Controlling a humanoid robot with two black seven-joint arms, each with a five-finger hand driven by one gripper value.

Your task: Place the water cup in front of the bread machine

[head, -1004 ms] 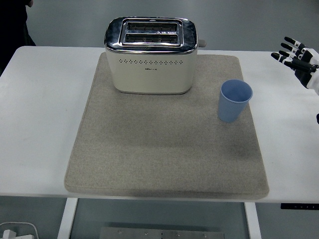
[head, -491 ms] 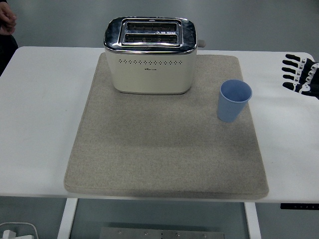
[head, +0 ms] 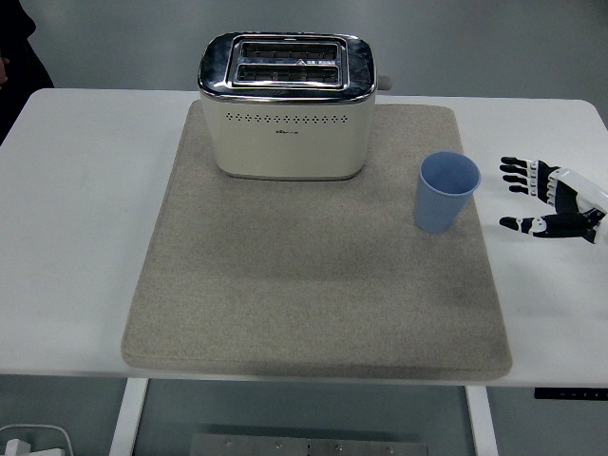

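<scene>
right now my right hand (head: 556, 198) is over the white tabletop (head: 85, 218), at the right side. its fingers (head: 516, 174) are spread wide and point left, and the thumb sits apart, lower down. it holds nothing. it is near the blue water cup (head: 446, 193) but does not touch it. there is a bare bit of tabletop between them.

the water cup stands upright on the right side of a big grey mat (head: 313, 275), close to the mat's right edge. i can see down into it.

the bread machine (head: 287, 105) is cream with a shiny silver top and two slots. it stands at the back of the mat, to the left of the cup and farther away from me. the mat in front of the bread machine is bare. the cup is off to the side of that spot.

a bit of a person in dark clothes (head: 17, 43) shows at the top left corner.
</scene>
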